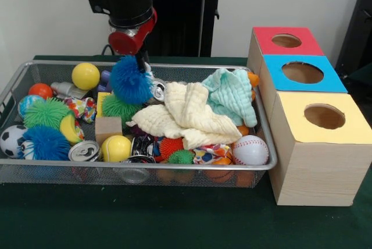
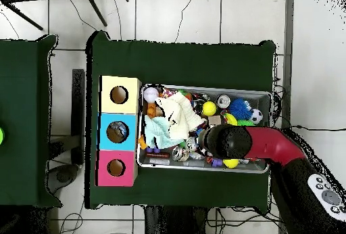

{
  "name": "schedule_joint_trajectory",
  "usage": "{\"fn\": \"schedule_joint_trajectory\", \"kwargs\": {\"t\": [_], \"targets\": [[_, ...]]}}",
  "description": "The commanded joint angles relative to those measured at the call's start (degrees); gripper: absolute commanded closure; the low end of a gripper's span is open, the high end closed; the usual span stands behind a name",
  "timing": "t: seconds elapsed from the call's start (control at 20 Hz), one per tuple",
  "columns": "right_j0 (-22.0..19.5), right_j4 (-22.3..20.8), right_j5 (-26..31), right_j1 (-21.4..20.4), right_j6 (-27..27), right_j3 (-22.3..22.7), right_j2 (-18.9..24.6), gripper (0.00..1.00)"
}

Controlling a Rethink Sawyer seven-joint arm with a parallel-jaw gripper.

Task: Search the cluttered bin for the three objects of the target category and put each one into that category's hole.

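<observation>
The red and black robot arm point(image 1: 125, 10) is reaching down into the silver wire-mesh bin point(image 1: 139, 170), and right under its wrist a fuzzy blue spiky ball point(image 1: 129, 80) is hanging against the fingers point(image 1: 139, 63). The fingers themselves are hidden behind that ball, so whether they are clenched on it or released, I cannot tell.

In the front view, the blue ball is sitting at about 11 o'clock from the bin's centre, just above a green spiky ball point(image 1: 119, 108) and beside a crushed silver can point(image 1: 157, 91). At 3 o'clock from it, a cream muslin cloth point(image 1: 186, 118) is sprawling across the middle, touching a mint-green cloth point(image 1: 232, 95) at its 1 o'clock.

Over at 9 o'clock, a smooth yellow ball point(image 1: 86, 75) is resting near the far rim, with an orange ball point(image 1: 40, 90) further left. Towards 7 o'clock a second green spiky ball point(image 1: 46, 112) is lying above another blue spiky ball point(image 1: 45, 143), next to a small soccer ball point(image 1: 11, 140). Along the near wall a yellow tennis-like ball point(image 1: 116, 148) is sitting at 6 o'clock beside a wooden cube point(image 1: 108, 128), and a white baseball point(image 1: 250, 150) is resting at 4 o'clock.

On the green desk point(image 1: 174, 220), at 3 o'clock of the bin, a wooden box is showing three holes: the red-topped hole point(image 1: 286, 41), the blue-topped hole point(image 1: 302, 73) and the yellow-topped hole point(image 1: 324, 116).

From overhead, the arm point(image 2: 263, 143) is covering the bin's point(image 2: 260, 96) lower right.
</observation>
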Motion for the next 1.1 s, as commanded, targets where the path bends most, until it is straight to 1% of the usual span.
{"fn": "schedule_joint_trajectory", "kwargs": {"t": [0.05,0.2,0.35,0.55,0.7,0.85,1.1], "targets": [[-0.4,-5.9,5.9,2.5,-1.0,-8.2,-3.0,1.0],[-0.5,-6.7,6.5,2.3,-0.7,-8.9,-3.6,1.0],[-0.9,-8.7,6.9,3.1,-3.3,-10.9,-3.5,1.0],[-1.6,-9.1,8.7,4.3,-5.0,-13.5,-3.3,1.0],[-2.2,-9.2,9.5,4.7,-5.3,-14.3,-2.9,1.0],[-2.4,-10.3,9.3,5.8,-6.5,-15.3,-2.4,1.0],[-2.3,-10.9,8.9,6.1,-5.7,-15.7,-2.4,1.0]]}}
